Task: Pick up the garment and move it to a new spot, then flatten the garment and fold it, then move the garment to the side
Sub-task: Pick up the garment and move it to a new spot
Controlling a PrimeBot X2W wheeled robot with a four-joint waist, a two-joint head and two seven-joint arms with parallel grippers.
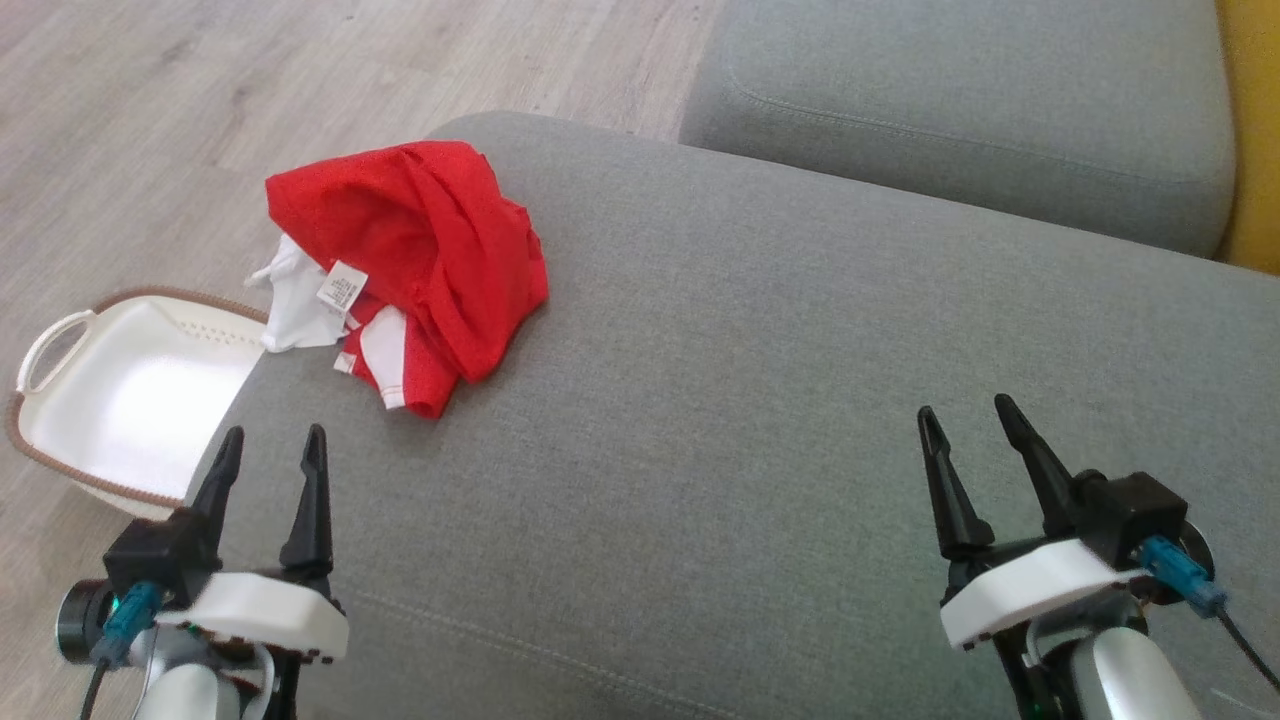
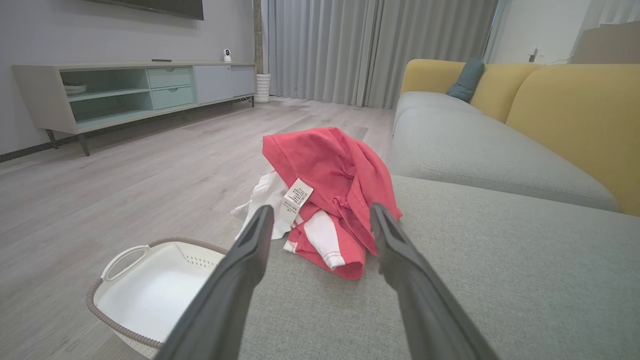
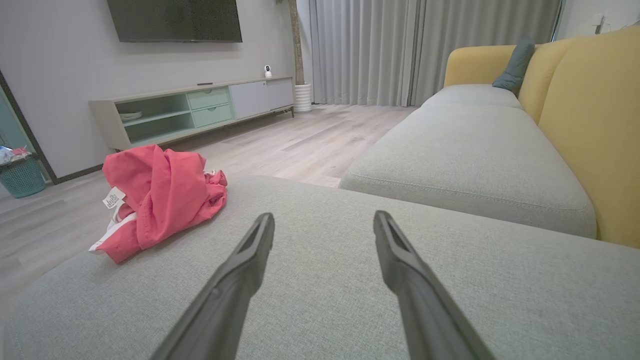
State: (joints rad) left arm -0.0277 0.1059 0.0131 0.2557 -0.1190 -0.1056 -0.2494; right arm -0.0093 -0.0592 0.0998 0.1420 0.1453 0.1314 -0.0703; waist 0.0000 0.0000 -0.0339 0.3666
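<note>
A crumpled red garment (image 1: 420,250) with white panels and a white label lies bunched at the far left corner of the grey sofa cushion (image 1: 760,420), partly hanging over its edge. The left wrist view has the garment (image 2: 335,185) straight ahead of my fingers; in the right wrist view the garment (image 3: 155,200) sits off to the left. My left gripper (image 1: 272,440) hovers open above the cushion's near left edge, a short way short of the cloth, holding nothing. My right gripper (image 1: 968,415) is open too, over the near right of the cushion, far from the garment.
A white basket (image 1: 130,390) with a brown woven rim stands on the wooden floor (image 1: 150,120) just left of the cushion. A second grey cushion (image 1: 960,100) lies beyond, with a yellow backrest (image 3: 590,125) to the right. A low TV cabinet (image 3: 195,107) stands across the room.
</note>
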